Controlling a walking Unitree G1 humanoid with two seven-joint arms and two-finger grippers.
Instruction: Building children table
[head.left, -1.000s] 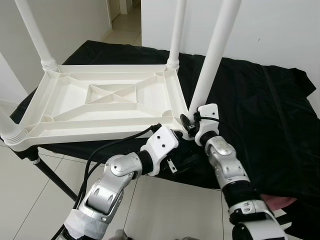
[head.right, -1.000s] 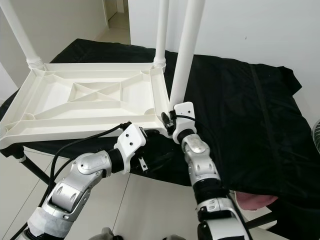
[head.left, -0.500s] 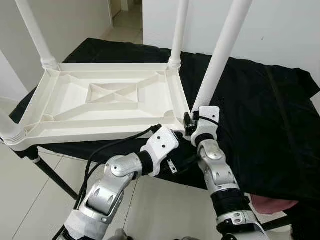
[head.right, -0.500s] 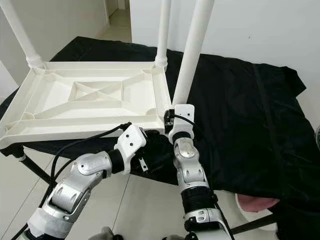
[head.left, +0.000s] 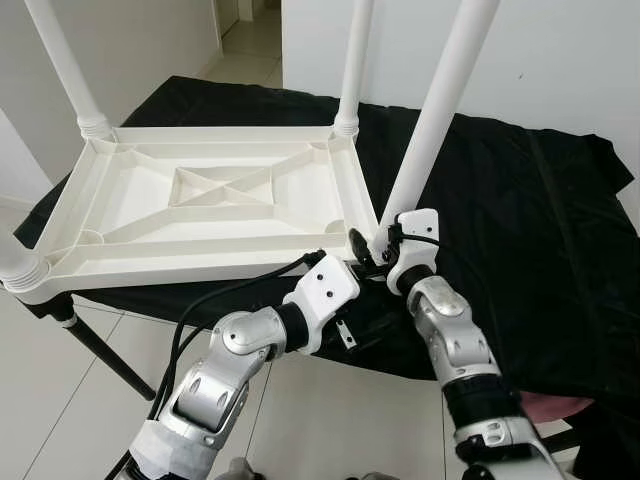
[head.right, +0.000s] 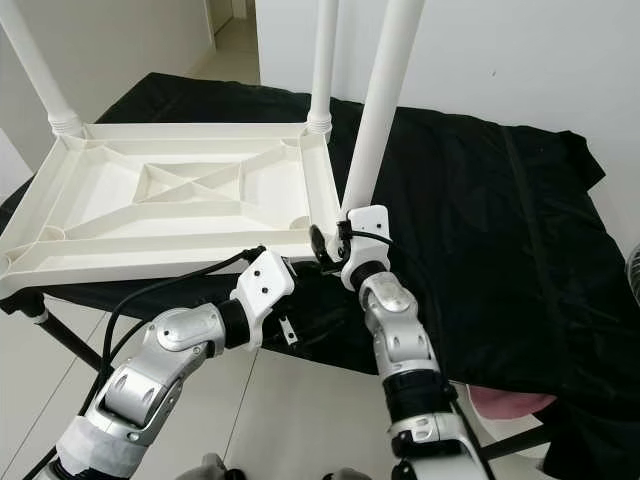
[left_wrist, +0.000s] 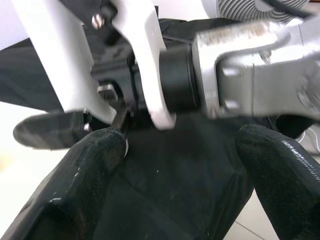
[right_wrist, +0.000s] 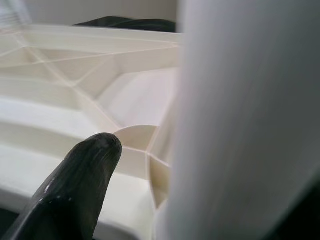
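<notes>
A white plastic children's table (head.left: 215, 195) lies upside down on a black-draped stand. Legs rise from its far left corner (head.left: 65, 65), far right corner (head.left: 352, 70) and near left corner (head.left: 18, 262). A fourth white leg (head.left: 440, 110) leans at the near right corner. My right gripper (head.left: 378, 242) straddles that leg's base, open: one black finger (right_wrist: 75, 195) stands off from the leg, with the corner socket (right_wrist: 135, 137) showing in the gap. The other finger is hidden behind the leg. My left gripper (left_wrist: 180, 150) is open just under my right wrist, holding nothing.
Black cloth (head.left: 540, 230) covers the stand and hangs over its edges. The upturned table overhangs the stand's near left side above pale floor tiles (head.left: 60, 400). White walls stand behind, with a doorway at the far left. Something pink (head.left: 545, 405) lies low on the right.
A black finger of my right gripper now shows a little further to the left of the leaning leg's base than before. My right forearm has shifted slightly. The left arm has held still.
</notes>
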